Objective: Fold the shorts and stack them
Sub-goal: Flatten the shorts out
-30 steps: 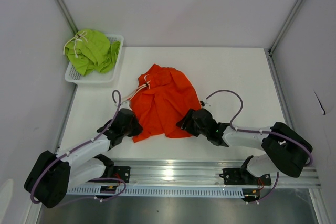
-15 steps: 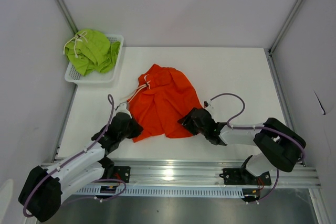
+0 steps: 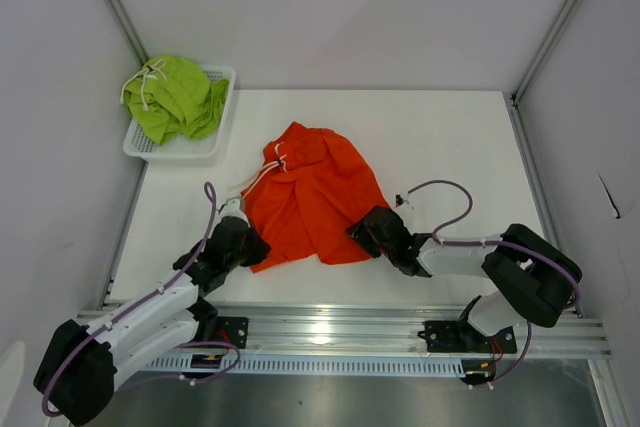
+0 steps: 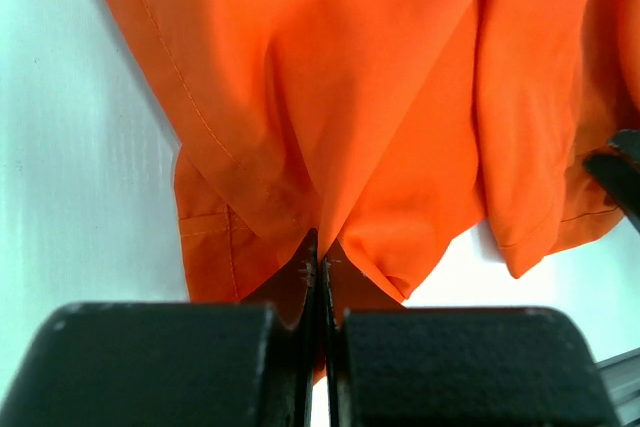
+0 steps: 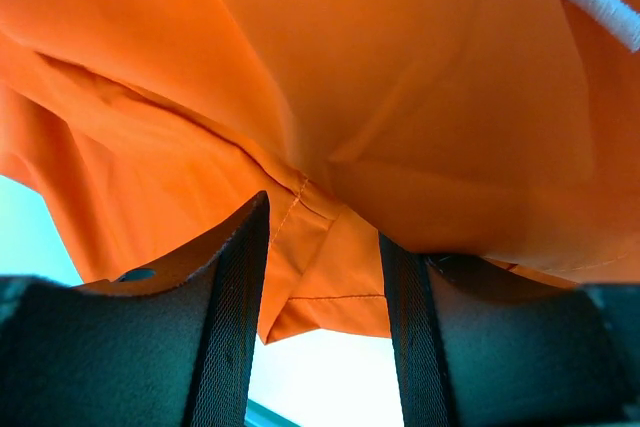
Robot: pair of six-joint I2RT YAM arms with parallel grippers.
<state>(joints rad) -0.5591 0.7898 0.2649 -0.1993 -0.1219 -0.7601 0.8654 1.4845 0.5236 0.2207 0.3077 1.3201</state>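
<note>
1. Orange shorts (image 3: 312, 202) lie crumpled about mid-table (image 3: 450, 147), a little toward the near edge; white drawstring (image 3: 265, 175) trails off their left side; green shorts (image 3: 175, 97) are heaped in the basket (image 3: 185, 150) at the far left corner, well apart from both arms.
2. Left gripper (image 4: 320, 269) sits at the near-left hem of the orange shorts; jaws pressed together, pinching a small tuck of hem cloth.
3. Right gripper (image 5: 320, 247) sits at the near-right hem; jaws spread, a stitched edge lying between the fingers but not clamped.
4. Judgement: the step in hand is taking both near corners so the orange shorts can be spread flat; task looks early, nothing folded, nothing stacked.
5. To do it well: close the right jaws on the stitched hem alone; the wrist view shows several layers bunched there, and taking them all would likely drag the heap instead of opening it.
6. With both corners held, lift low and draw them evenly toward the left and right edges; uneven pull would probably twist the cloth.
7. Risks: the left pinch holds only the very edge of thin cloth, so it may slip under tension; the loose drawstring could get tucked under a fold.
</note>
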